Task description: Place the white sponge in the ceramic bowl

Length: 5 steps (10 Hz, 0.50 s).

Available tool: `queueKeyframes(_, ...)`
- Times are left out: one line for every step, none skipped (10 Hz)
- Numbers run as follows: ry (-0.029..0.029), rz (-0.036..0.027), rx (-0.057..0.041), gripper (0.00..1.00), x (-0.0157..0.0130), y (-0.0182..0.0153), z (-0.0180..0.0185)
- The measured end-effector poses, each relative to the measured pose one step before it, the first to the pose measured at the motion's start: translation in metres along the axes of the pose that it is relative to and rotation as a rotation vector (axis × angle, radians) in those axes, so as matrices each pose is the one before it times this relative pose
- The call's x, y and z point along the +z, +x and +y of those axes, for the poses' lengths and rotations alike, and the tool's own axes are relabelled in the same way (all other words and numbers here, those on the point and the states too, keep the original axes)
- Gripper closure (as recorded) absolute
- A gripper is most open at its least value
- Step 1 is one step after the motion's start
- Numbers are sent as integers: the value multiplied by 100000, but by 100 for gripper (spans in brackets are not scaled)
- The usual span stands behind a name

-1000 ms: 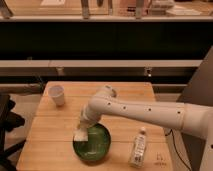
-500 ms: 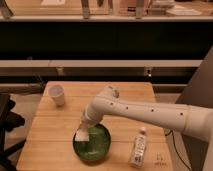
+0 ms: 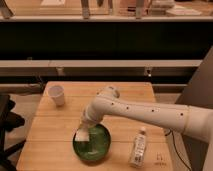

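Observation:
The ceramic bowl [image 3: 100, 145], dark green and glossy, sits on the wooden table at the front middle. My gripper [image 3: 83, 129] reaches down from the white arm to the bowl's left rim. It is opening at the white sponge [image 3: 81, 136], a small white block just over the left inner side of the bowl. I cannot tell whether the sponge touches the bowl's inside.
A white paper cup [image 3: 57, 95] stands at the table's back left. A white tube-like bottle [image 3: 138, 148] lies to the right of the bowl near the front edge. The wooden table [image 3: 50, 135] ends close in front of the bowl. Dark shelving runs behind.
My gripper with the white sponge has moved slightly down and toward the inside of the bowl. The cup, bottle and bowl have not moved.

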Motion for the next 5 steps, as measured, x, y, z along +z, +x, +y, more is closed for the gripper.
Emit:
queueKeyframes(458,59,214,62,-12,-10,181)
queueKeyframes(491,61,172,50,-17,-3,148)
queueKeyframes(237,170,224,42,-78,45,95)
queueKeyframes(125,-39,4,30,8,22,100)
queueKeyframes(17,-72,-134,23,36,26,70)
